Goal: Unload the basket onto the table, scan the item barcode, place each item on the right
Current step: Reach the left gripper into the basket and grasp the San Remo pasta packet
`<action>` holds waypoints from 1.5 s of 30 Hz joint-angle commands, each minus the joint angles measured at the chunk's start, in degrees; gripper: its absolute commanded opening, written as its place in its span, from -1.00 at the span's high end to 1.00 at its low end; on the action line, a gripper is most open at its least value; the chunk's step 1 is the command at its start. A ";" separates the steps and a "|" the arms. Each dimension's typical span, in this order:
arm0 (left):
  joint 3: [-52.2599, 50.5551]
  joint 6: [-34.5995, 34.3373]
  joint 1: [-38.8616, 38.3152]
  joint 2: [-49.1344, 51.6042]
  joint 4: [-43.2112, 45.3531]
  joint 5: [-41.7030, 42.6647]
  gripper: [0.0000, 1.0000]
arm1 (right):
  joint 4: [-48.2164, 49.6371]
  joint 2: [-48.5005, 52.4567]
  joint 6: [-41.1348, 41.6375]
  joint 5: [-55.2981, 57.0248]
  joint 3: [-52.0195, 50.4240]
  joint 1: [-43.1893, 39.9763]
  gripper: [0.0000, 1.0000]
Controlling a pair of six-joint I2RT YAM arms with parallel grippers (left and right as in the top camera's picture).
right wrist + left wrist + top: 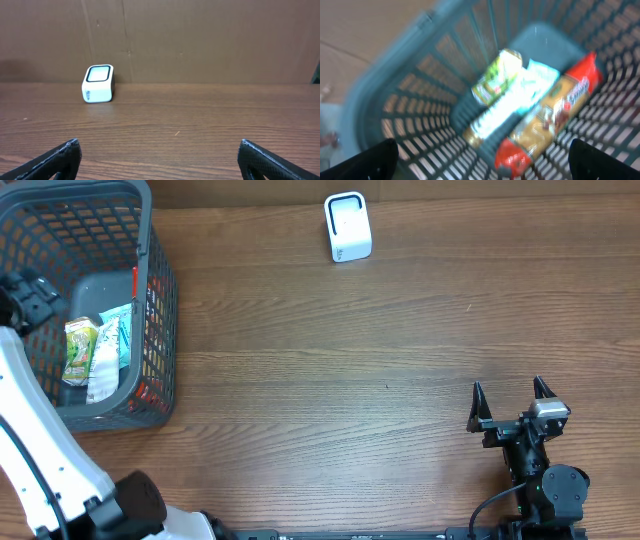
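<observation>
Several packets lie in the grey basket (160, 300) at the far left: a green-yellow packet (80, 348), a white and teal packet (110, 350), and a red and gold packet (551, 116). In the blurred left wrist view the green-yellow packet (497, 75) and the teal packet (517, 95) lie beside the red one. My left gripper (482, 165) hangs open above the basket (395, 100), holding nothing. The white scanner (348, 227) stands at the back middle of the table. My right gripper (510, 405) rests open at the front right, facing the scanner (98, 83).
The wooden table (350, 380) runs between the basket and the right arm. A brown board wall (200, 40) stands behind the scanner. The basket's mesh walls surround the packets on all sides.
</observation>
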 commanded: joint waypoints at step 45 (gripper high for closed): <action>0.09 11.58 -6.16 36.65 -1.42 13.35 -0.33 | 0.20 -0.50 -0.76 -0.31 -0.59 0.22 -1.00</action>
